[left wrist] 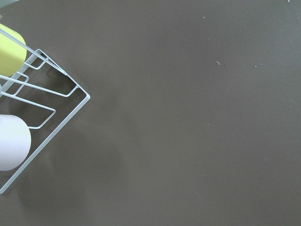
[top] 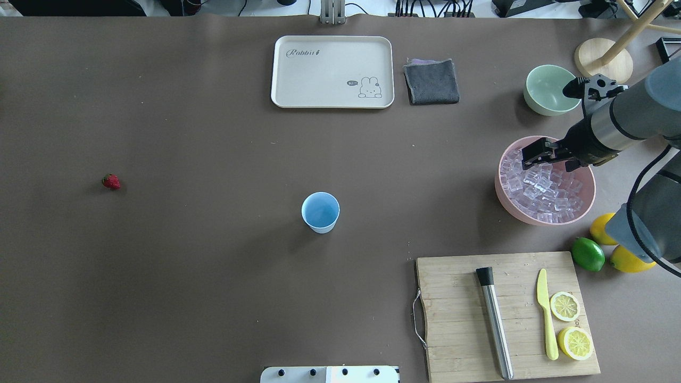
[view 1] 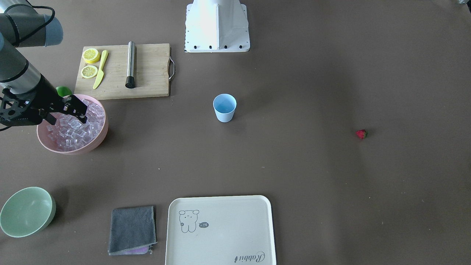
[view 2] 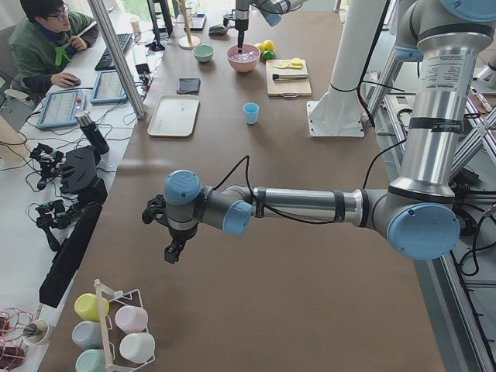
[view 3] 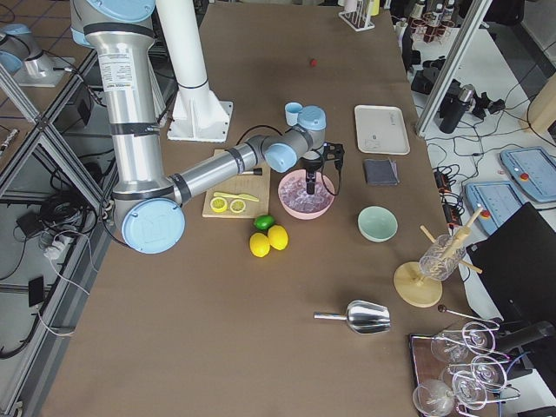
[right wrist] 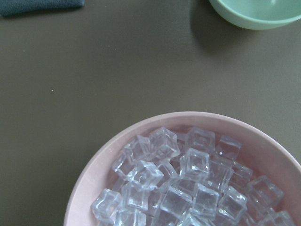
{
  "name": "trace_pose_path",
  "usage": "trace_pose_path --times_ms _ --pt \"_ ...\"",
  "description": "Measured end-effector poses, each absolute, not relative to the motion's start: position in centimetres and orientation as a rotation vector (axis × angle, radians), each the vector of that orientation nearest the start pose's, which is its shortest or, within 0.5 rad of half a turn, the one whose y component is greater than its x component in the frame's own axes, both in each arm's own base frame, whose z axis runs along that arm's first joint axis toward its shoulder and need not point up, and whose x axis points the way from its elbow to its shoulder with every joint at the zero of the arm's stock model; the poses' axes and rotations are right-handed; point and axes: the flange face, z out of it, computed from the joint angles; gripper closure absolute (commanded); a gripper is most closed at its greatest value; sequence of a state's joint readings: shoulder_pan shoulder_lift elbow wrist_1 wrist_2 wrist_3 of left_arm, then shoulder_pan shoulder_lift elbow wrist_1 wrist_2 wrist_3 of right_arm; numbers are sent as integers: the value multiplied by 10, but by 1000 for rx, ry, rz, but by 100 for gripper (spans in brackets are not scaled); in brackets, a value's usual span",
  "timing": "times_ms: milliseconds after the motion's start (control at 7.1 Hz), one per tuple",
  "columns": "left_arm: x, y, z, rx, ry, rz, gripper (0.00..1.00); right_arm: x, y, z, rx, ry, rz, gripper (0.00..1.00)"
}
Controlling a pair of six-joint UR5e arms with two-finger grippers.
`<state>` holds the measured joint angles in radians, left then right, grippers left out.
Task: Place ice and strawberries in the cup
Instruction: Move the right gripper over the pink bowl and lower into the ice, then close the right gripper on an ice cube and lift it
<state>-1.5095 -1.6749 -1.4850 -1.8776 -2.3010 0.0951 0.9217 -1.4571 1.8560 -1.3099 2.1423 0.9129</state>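
Note:
The light blue cup (top: pixel 320 213) stands upright and empty at mid table. The ice (top: pixel 542 186), many clear cubes, fills a wide pink bowl (top: pixel 532 219) on the robot's right; the right wrist view shows the ice (right wrist: pixel 188 188) close below. My right gripper (top: pixel 532 154) hangs just over the far side of the ice, jaws apparently open and holding nothing. One small red strawberry (top: pixel 111 182) lies alone on the table far to the left. My left gripper (view 2: pixel 172 252) shows only in the exterior left view, above bare table; I cannot tell if it is open.
A pale green bowl (top: pixel 548 90), grey cloth (top: pixel 431 81) and cream tray (top: pixel 332 72) line the far edge. A cutting board (top: pixel 505 314) with muddler, knife and lemon slices lies near the base, beside a lime (top: pixel 588 254) and lemons. A wire cup rack (left wrist: pixel 28 117) lies under the left wrist.

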Motion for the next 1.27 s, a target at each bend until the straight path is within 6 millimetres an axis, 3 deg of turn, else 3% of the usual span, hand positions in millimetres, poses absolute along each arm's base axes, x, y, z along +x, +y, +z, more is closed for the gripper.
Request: trace_pose_path --times_ms 704,1268 --pt "-33 -558 616 325 720 268 2 -283 -474 459 32 -805 47 3" --pt "-33 -557 616 325 721 270 2 -288 -471 468 20 -791 44 28"
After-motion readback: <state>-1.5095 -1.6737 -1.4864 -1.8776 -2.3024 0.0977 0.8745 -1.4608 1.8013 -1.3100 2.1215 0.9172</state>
